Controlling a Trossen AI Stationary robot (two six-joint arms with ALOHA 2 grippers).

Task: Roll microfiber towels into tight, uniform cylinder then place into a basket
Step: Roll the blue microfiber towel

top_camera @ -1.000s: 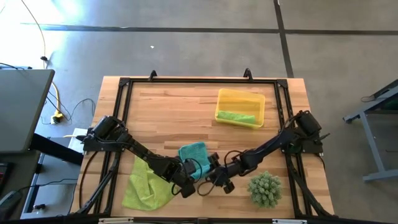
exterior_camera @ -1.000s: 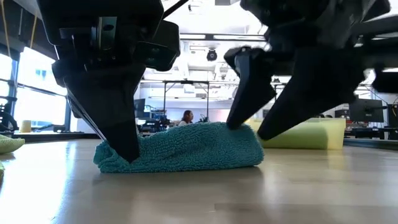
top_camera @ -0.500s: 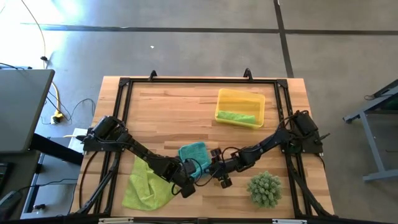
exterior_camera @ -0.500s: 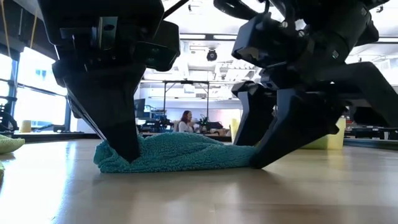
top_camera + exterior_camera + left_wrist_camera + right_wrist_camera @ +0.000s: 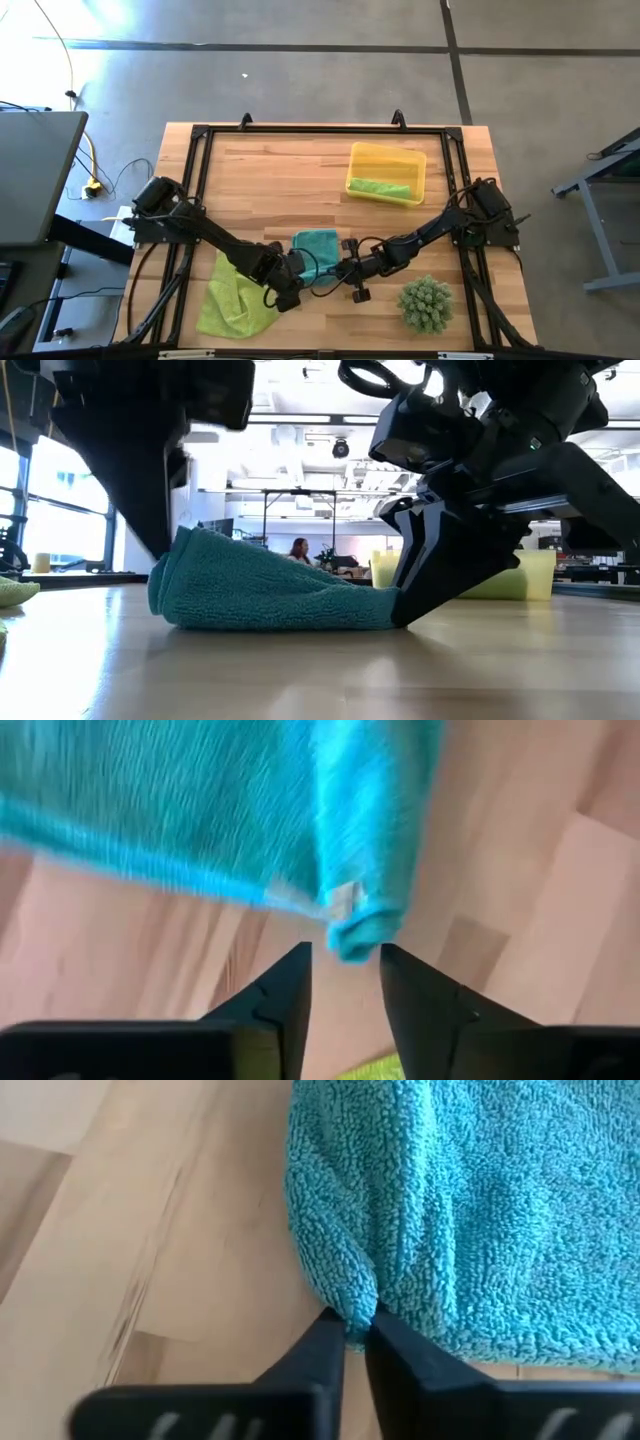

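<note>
A teal microfiber towel [image 5: 318,250], folded over, lies on the wooden table near its front edge. It is thick at its left end [image 5: 195,575] and thin at its right. My right gripper [image 5: 333,272] is down at the table, shut on the towel's right end. My left gripper [image 5: 345,958] stands open at the towel's left end, and a towel corner [image 5: 356,928] lies just beyond its fingertips. A lime-green towel [image 5: 235,295] lies crumpled at the front left. The yellow basket [image 5: 362,160] at the back right holds a rolled lime-green towel [image 5: 380,187]. My right gripper pinches a bunched bit of the towel's edge [image 5: 350,1308] between its two fingertips. The fingers [image 5: 430,575] slant down from the table's right to the table top. The towel lies on the table, its thin right end running into the fingers.
A spiky green ball-shaped plant [image 5: 427,303] stands at the front right, close to my right arm. A black frame [image 5: 320,130] runs around the table's edges. Bare wood lies between the teal towel and the basket.
My left gripper has opened, let go of the towel's left end and risen off the table. That end has sprung up thicker. My right gripper has come down over the towel's right end and shut on it, and that end now lies flat.
</note>
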